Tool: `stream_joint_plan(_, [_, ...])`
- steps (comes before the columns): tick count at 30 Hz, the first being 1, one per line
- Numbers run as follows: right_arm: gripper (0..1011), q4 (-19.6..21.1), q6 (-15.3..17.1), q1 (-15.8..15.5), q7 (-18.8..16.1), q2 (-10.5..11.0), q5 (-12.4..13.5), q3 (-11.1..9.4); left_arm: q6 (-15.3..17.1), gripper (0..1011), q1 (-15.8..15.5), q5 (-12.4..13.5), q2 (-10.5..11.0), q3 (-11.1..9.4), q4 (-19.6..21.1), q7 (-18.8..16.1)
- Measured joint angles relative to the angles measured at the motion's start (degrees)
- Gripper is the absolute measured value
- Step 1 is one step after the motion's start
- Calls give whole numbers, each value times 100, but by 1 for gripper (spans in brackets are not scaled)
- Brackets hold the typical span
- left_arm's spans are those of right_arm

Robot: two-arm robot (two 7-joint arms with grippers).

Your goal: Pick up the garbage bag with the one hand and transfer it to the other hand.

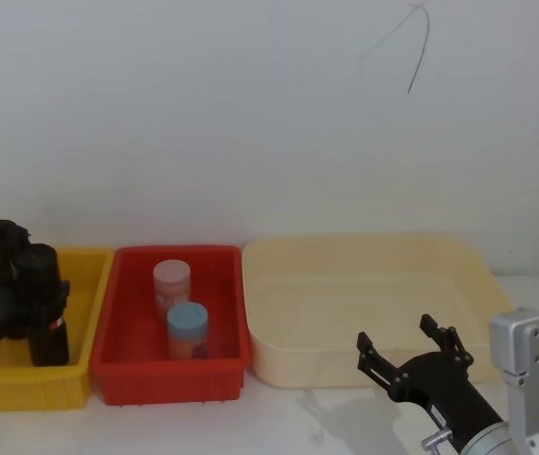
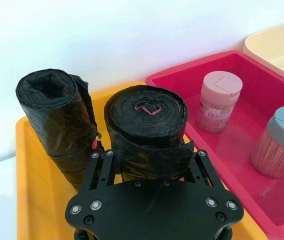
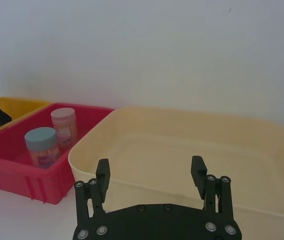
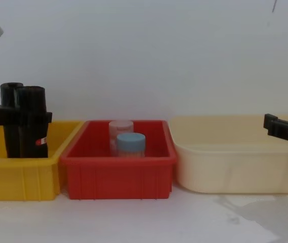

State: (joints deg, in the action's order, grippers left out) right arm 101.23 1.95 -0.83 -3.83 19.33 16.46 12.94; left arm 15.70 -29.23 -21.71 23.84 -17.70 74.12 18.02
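The garbage bag [image 2: 146, 117], a thick black roll, stands upright in the yellow bin [image 1: 27, 389]. A red-and-white label [image 4: 40, 142] shows low on its side. My left gripper [image 2: 149, 153] comes in from the left and is shut on the garbage bag [image 1: 47, 308] about halfway up, one finger [image 2: 102, 162] on each side; in the chest view its fingers cross the garbage bag [image 4: 32, 129]. My right gripper [image 1: 407, 334] hovers open and empty in front of the cream tub [image 1: 373, 284], far from the bag.
A narrower, lumpy black roll [image 2: 57, 112] stands just beside the gripped one in the same bin. The red bin [image 1: 170, 374] in the middle holds a pink-lidded jar [image 1: 171, 281] and a blue-lidded jar [image 1: 188, 328]. A white wall stands close behind.
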Motion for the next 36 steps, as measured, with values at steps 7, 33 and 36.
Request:
stream_joint_plan(7, [1001, 0, 0, -1, 0, 0, 0, 0, 23, 518, 10, -5, 8, 19, 68, 44])
stream_joint_plan(33, [1001, 115, 140, 204, -498, 146, 180, 14, 776, 518, -386, -627, 287, 254, 1360, 638])
stream_joint_plan(36, [1001, 135, 235, 307, -685, 206, 247, 39, 856, 518, -456, -674, 285, 209, 1426, 702])
